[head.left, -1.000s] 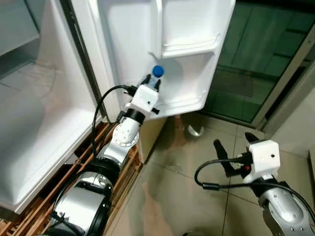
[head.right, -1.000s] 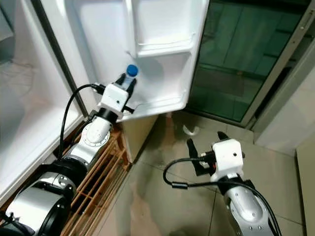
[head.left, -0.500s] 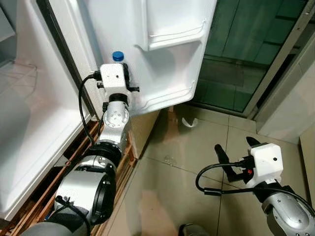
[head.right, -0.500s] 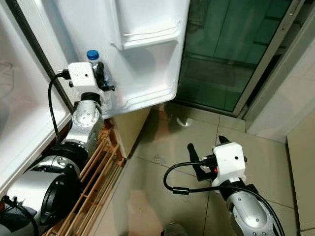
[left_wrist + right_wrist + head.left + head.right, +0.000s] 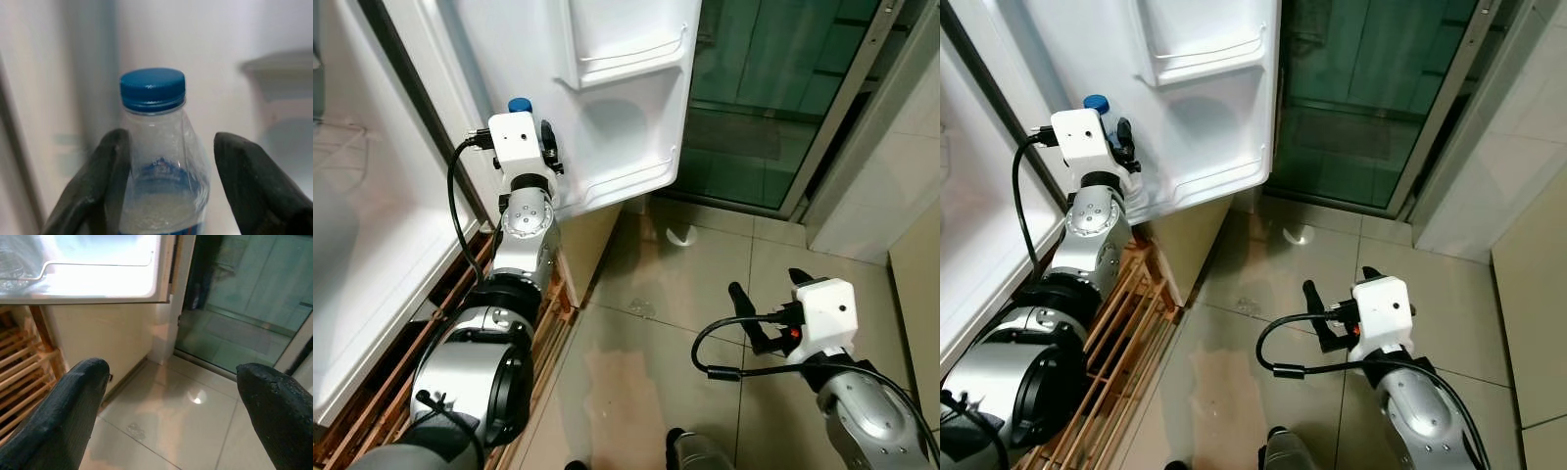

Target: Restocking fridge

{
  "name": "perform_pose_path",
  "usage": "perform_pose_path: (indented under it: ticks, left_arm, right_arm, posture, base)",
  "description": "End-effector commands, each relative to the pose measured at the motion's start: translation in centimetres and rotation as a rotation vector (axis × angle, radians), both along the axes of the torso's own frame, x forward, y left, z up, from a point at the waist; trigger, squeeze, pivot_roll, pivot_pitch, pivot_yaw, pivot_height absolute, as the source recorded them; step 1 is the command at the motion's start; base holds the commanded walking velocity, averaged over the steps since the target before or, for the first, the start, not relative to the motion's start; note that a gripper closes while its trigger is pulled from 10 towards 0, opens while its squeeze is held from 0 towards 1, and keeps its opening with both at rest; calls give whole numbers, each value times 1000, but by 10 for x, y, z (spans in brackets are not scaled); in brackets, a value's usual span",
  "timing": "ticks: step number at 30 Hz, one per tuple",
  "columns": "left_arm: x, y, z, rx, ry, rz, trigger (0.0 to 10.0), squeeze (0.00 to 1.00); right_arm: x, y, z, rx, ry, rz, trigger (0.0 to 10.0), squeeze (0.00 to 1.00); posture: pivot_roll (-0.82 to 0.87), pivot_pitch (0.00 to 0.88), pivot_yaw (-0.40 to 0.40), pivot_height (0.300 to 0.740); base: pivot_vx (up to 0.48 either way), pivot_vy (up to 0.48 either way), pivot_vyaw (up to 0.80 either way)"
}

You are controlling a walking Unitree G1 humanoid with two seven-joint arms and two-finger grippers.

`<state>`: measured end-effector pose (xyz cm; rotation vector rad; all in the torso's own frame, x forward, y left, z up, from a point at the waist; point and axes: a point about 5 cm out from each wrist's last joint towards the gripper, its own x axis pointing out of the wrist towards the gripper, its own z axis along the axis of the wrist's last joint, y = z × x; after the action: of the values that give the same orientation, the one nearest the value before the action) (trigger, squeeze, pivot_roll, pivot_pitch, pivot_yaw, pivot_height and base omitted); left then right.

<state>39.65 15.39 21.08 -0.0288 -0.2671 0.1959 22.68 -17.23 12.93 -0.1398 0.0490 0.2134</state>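
with the water bottle [image 5: 157, 166] loose between parted fingers, the left gripper [image 5: 166, 186] leaves it standing on the fridge door shelf [image 5: 617, 186].

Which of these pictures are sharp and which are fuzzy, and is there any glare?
Left wrist view: the bottle with its blue cap is fairly sharp, the fridge behind it soft. Right wrist view: the door shelf glares bright white, and the right claw's fingertips are blurry. Eye views: reasonably sharp.
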Motion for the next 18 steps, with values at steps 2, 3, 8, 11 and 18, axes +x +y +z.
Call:
perform_pose_path:
  ticks: [2,3,8,11,18]
  left_arm:
    - [-5,12,1,50,6,18,10000,1000]
    - [-8,14,3,90,0,25,10000,1000]
    - [-25,4,-4,169,8,-88,10000,1000]
    - [-31,5,-4,167,28,-105,10000,1000]
    - [-61,-1,5,141,18,-227,10000,1000]
  right_arm:
    - [4,4,-2,17,-11,12,10000,0]
    - [7,5,-2,23,-13,10,10000,0]
    - [22,10,-5,53,-26,9,10000,0]
    - [29,11,-7,61,-34,6,10000,0]
    - [43,18,-8,82,-63,7,10000,0]
  posture:
    - [-289,59,72,740]
    - [-284,55,72,740]
    - [-231,6,77,740]
    - [-210,0,79,740]
    - [-163,0,89,740]
  base:
    - [0,0,0]
    - [0,0,0]
    - [0,0,0]
    - [0,0,0]
    - [0,0,0]
